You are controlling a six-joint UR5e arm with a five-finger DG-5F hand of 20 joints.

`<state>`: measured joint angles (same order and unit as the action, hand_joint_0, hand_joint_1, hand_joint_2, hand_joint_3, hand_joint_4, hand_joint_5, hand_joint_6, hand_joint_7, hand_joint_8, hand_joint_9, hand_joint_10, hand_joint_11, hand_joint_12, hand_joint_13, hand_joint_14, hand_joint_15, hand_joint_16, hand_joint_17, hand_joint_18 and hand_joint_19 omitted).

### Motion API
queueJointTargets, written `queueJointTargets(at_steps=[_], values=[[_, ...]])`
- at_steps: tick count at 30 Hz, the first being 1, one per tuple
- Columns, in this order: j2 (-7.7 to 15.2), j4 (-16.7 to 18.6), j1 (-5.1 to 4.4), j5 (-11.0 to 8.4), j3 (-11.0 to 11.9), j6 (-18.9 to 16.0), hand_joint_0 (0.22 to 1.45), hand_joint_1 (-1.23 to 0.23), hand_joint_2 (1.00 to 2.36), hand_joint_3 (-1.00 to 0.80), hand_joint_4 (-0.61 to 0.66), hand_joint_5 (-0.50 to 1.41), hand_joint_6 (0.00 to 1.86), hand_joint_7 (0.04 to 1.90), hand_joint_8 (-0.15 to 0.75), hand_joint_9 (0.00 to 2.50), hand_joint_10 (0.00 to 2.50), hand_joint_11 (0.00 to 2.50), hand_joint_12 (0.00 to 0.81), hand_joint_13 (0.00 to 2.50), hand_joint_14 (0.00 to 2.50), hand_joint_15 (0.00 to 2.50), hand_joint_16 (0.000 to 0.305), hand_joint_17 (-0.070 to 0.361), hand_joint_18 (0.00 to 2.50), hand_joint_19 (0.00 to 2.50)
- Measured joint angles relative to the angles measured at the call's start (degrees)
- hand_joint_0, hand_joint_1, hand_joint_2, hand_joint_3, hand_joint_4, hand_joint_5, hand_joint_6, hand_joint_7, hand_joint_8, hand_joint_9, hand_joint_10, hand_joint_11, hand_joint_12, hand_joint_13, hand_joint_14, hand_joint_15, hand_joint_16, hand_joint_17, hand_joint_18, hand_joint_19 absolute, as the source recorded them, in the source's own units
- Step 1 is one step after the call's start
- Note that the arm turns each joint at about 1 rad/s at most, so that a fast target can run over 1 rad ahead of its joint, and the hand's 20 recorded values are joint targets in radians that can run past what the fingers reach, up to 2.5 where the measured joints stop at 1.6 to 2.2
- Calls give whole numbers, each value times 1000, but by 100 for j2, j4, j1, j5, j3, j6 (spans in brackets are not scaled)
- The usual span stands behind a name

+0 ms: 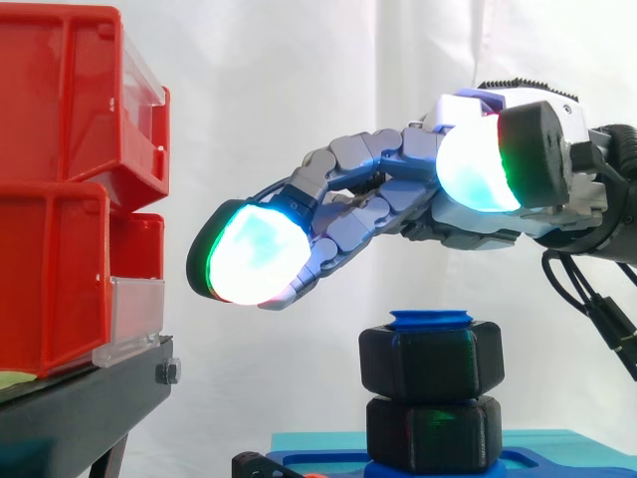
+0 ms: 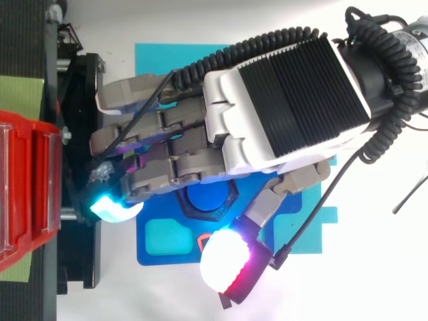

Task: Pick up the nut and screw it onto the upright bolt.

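Note:
A blue upright bolt [image 1: 431,320] stands on a blue base plate [image 1: 557,453]. Two black hex nuts sit on it, one [image 1: 431,360] just under the bolt's top and the other [image 1: 433,431] below it at the plate. My hand [image 1: 398,204] hovers above the bolt, apart from it, with its fingers stretched leftward and nothing between them. From above, the hand [image 2: 267,107] covers most of the plate [image 2: 160,234], and the bolt's blue top [image 2: 206,198] shows under the fingers, ringed by the nut.
Stacked red bins [image 1: 70,100] stand on a black stand [image 1: 80,408] at the left, close to my fingertips [image 1: 249,254]. In the top view, the bins [image 2: 27,194] lie along the left edge.

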<state>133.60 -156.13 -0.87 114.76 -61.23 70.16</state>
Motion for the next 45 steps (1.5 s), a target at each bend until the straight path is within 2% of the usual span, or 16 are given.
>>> queueJointTargets(at_steps=[5, 17, 22, 32, 45], values=[[0, -49, -7, -12, -40, 10, 489, -154, 1000, -500, 174, -185, 501, 570, 191, 418, 0, 0, 260, 306, 0, 0, 26, 58, 0, 0], [0, -73, -15, 0, -130, -2, 510, -180, 1000, -500, 256, -93, 503, 869, 236, 560, 0, 0, 244, 429, 0, 0, 20, 46, 18, 0], [-1, -75, 9, 9, -130, -2, 516, -207, 1000, -500, 286, -76, 504, 964, 242, 594, 0, 0, 243, 464, 0, 0, 18, 42, 52, 0], [-1, -148, 49, 66, -134, 17, 525, -236, 1000, -500, 279, -42, 505, 1159, 245, 649, 0, 0, 231, 516, 0, 0, 17, 37, 111, 0], [-2, -218, 77, 99, -135, 25, 535, -264, 1000, -500, 197, -8, 504, 1468, 249, 671, 0, 0, 219, 576, 0, 0, 14, 32, 182, 0]])
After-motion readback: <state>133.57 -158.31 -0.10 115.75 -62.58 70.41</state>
